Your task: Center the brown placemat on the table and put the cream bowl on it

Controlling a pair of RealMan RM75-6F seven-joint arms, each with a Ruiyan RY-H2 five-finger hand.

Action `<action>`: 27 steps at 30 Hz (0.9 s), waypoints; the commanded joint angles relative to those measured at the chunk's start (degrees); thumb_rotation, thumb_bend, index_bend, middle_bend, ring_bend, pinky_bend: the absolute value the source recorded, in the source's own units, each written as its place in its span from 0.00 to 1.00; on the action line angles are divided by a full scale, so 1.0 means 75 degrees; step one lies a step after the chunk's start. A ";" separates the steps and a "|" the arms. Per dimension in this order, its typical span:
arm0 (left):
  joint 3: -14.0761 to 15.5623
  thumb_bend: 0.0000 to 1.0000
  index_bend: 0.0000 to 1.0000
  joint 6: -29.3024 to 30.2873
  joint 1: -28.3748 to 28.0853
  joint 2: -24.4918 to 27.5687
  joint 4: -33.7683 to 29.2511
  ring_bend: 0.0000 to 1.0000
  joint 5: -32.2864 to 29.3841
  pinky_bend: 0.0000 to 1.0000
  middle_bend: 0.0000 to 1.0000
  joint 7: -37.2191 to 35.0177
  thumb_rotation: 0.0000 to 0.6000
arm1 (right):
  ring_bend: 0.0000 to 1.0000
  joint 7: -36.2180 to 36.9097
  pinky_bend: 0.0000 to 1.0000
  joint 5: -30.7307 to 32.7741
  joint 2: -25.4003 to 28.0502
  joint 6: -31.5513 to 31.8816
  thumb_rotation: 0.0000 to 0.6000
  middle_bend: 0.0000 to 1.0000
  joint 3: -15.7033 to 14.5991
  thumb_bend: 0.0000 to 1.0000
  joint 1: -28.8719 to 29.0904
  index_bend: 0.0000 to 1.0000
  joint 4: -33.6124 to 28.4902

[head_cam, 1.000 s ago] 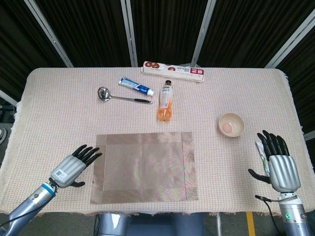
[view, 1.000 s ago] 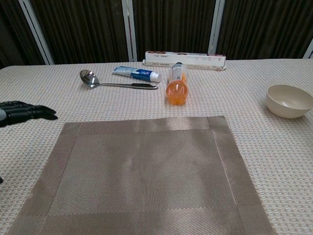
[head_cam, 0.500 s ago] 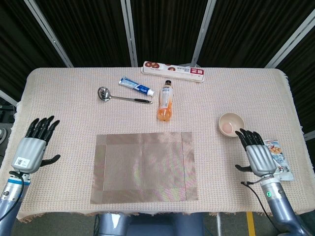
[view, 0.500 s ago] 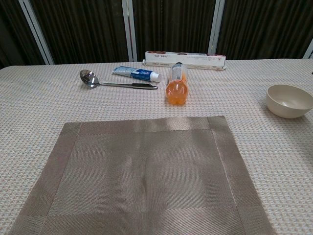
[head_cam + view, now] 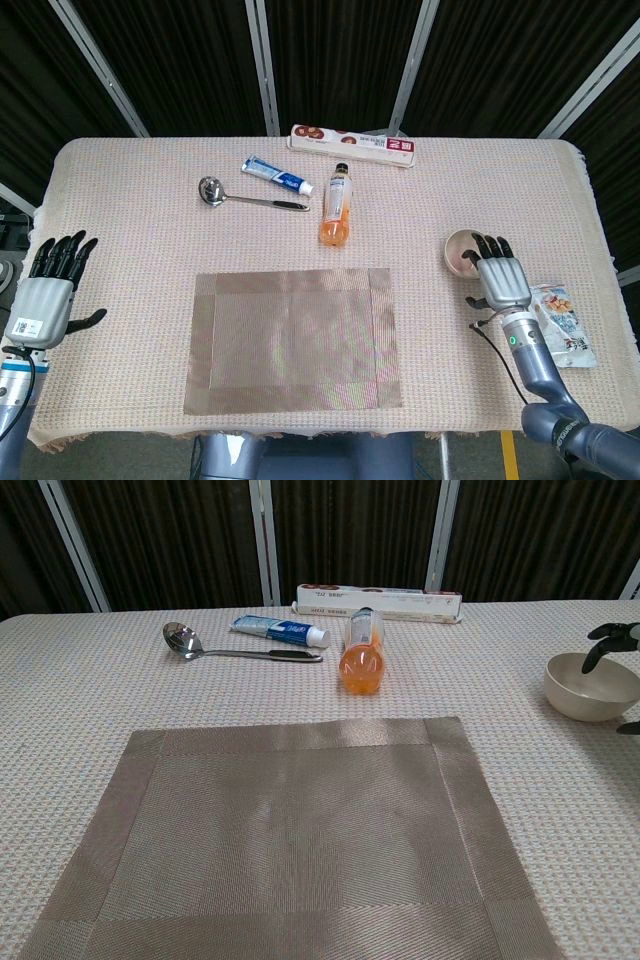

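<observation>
Brown woven placemat lying ready, right hand arriving at the cream bowl

Brown woven rectangular placemat (image 5: 293,339) is lying flat near the front edge of the cloth-covered table (image 5: 120,230), roughly midway between its side edges, so the centering step looks done and the bowl is what remains. Round cream bowl (image 5: 590,686) is sitting off the mat toward the right edge, which is why the right hand (image 5: 494,276) is hovering over its near rim, fingers spread and holding nothing; whether the fingertips are touching the rim is unclear. Idle left hand (image 5: 47,289) is resting spread and empty at the left edge, well apart from the mat.
</observation>
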 commanded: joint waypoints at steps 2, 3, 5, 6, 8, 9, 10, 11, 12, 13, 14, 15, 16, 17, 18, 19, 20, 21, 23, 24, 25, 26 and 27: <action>-0.0063 0.00 0.00 -0.0075 0.0018 0.0008 0.0076 0.00 -0.0055 0.00 0.00 -0.0102 1.00 | 0.00 -0.0075 0.00 0.0139 -0.0475 -0.0265 1.00 0.00 0.0042 0.11 0.0303 0.33 0.0631; -0.0077 0.00 0.00 -0.0092 0.0023 0.0010 0.0094 0.00 -0.0052 0.00 0.00 -0.0131 1.00 | 0.00 -0.0073 0.00 0.0147 -0.0593 -0.0296 1.00 0.00 0.0037 0.13 0.0355 0.33 0.0801; -0.0100 0.00 0.00 -0.0124 0.0033 0.0011 0.0121 0.00 -0.0035 0.00 0.00 -0.0170 1.00 | 0.00 -0.0056 0.00 0.0152 -0.0791 -0.0339 1.00 0.00 0.0026 0.16 0.0436 0.35 0.1094; -0.0110 0.00 0.00 -0.0142 0.0037 0.0010 0.0130 0.00 -0.0029 0.00 0.00 -0.0187 1.00 | 0.00 -0.0040 0.00 0.0147 -0.0867 -0.0350 1.00 0.00 0.0021 0.18 0.0467 0.34 0.1211; -0.0139 0.00 0.00 -0.0182 0.0048 0.0009 0.0143 0.00 -0.0021 0.00 0.00 -0.0218 1.00 | 0.00 -0.0009 0.00 0.0119 -0.1018 -0.0368 1.00 0.00 0.0000 0.20 0.0532 0.36 0.1462; -0.0149 0.00 0.00 -0.0195 0.0054 0.0010 0.0146 0.00 -0.0016 0.00 0.00 -0.0226 1.00 | 0.00 0.0004 0.00 0.0108 -0.1071 -0.0368 1.00 0.00 -0.0006 0.20 0.0554 0.38 0.1555; -0.0163 0.00 0.00 -0.0209 0.0064 0.0012 0.0150 0.00 -0.0008 0.00 0.00 -0.0240 1.00 | 0.00 0.0030 0.00 0.0093 -0.1145 -0.0362 1.00 0.00 -0.0013 0.21 0.0580 0.41 0.1683; -0.0175 0.00 0.00 -0.0215 0.0071 0.0013 0.0153 0.00 -0.0002 0.00 0.00 -0.0246 1.00 | 0.00 0.0048 0.00 0.0087 -0.1190 -0.0362 1.00 0.00 -0.0016 0.23 0.0596 0.42 0.1766; -0.0188 0.00 0.00 -0.0218 0.0078 0.0014 0.0157 0.00 0.0004 0.00 0.00 -0.0248 1.00 | 0.00 0.0070 0.00 0.0085 -0.1230 -0.0371 1.00 0.00 -0.0020 0.25 0.0610 0.45 0.1842; -0.0195 0.00 0.00 -0.0217 0.0081 0.0014 0.0158 0.00 0.0008 0.00 0.00 -0.0249 1.00 | 0.00 0.0084 0.00 0.0084 -0.1251 -0.0373 1.00 0.00 -0.0020 0.26 0.0616 0.48 0.1882; -0.0208 0.00 0.00 -0.0217 0.0088 0.0013 0.0161 0.00 0.0016 0.00 0.00 -0.0253 1.00 | 0.00 0.0115 0.00 0.0078 -0.1292 -0.0369 1.00 0.00 -0.0019 0.29 0.0628 0.50 0.1964; -0.0214 0.00 0.00 -0.0218 0.0092 0.0012 0.0162 0.00 0.0019 0.00 0.00 -0.0257 1.00 | 0.00 0.0129 0.00 0.0073 -0.1314 -0.0364 1.00 0.00 -0.0020 0.32 0.0633 0.50 0.2008; -0.0226 0.00 0.00 -0.0221 0.0099 0.0011 0.0163 0.00 0.0025 0.00 0.00 -0.0263 1.00 | 0.00 0.0150 0.00 0.0050 -0.1362 -0.0339 1.00 0.00 -0.0028 0.33 0.0641 0.51 0.2108; -0.0230 0.00 0.00 -0.0225 0.0102 0.0011 0.0162 0.00 0.0028 0.00 0.00 -0.0267 1.00 | 0.00 0.0159 0.00 0.0035 -0.1386 -0.0325 1.00 0.00 -0.0034 0.36 0.0645 0.52 0.2160; -0.0237 0.00 0.00 -0.0234 0.0109 0.0012 0.0159 0.00 0.0034 0.00 0.00 -0.0281 1.00 | 0.00 0.0174 0.00 0.0006 -0.1432 -0.0303 1.00 0.00 -0.0051 0.38 0.0650 0.54 0.2266; -0.0242 0.00 0.00 -0.0237 0.0113 0.0013 0.0157 0.00 0.0038 0.00 0.00 -0.0289 1.00 | 0.00 0.0188 0.00 -0.0007 -0.1454 -0.0295 1.00 0.00 -0.0060 0.39 0.0650 0.58 0.2313; -0.0248 0.00 0.00 -0.0241 0.0120 0.0014 0.0159 0.00 0.0051 0.00 0.00 -0.0296 1.00 | 0.00 0.0236 0.00 -0.0027 -0.1490 -0.0279 1.00 0.00 -0.0069 0.39 0.0647 0.58 0.2389; -0.0251 0.00 0.00 -0.0243 0.0122 0.0015 0.0160 0.00 0.0059 0.00 0.00 -0.0298 1.00 | 0.00 0.0264 0.00 -0.0043 -0.1505 -0.0263 1.00 0.00 -0.0073 0.40 0.0643 0.61 0.2419; -0.0259 0.00 0.00 -0.0246 0.0134 0.0013 0.0164 0.00 0.0076 0.00 0.00 -0.0296 1.00 | 0.00 0.0358 0.00 -0.0127 -0.1541 -0.0170 1.00 0.00 -0.0091 0.40 0.0627 0.63 0.2493; -0.0267 0.00 0.00 -0.0254 0.0142 0.0008 0.0166 0.00 0.0092 0.00 0.00 -0.0294 1.00 | 0.00 0.0479 0.00 -0.0252 -0.1556 -0.0036 1.00 0.00 -0.0122 0.40 0.0597 0.64 0.2520; -0.0273 0.00 0.00 -0.0261 0.0147 0.0005 0.0166 0.00 0.0100 0.00 0.00 -0.0293 1.00 | 0.00 0.0560 0.00 -0.0332 -0.1559 0.0042 1.00 0.00 -0.0146 0.39 0.0577 0.64 0.2529; -0.0278 0.00 0.00 -0.0271 0.0151 0.0002 0.0166 0.00 0.0109 0.00 0.00 -0.0291 1.00 | 0.00 0.0642 0.00 -0.0422 -0.1555 0.0133 1.00 0.00 -0.0169 0.39 0.0558 0.63 0.2526; -0.0284 0.00 0.00 -0.0288 0.0157 -0.0002 0.0165 0.00 0.0120 0.00 0.00 -0.0290 1.00 | 0.00 0.0759 0.00 -0.0563 -0.1540 0.0272 1.00 0.00 -0.0209 0.39 0.0526 0.63 0.2510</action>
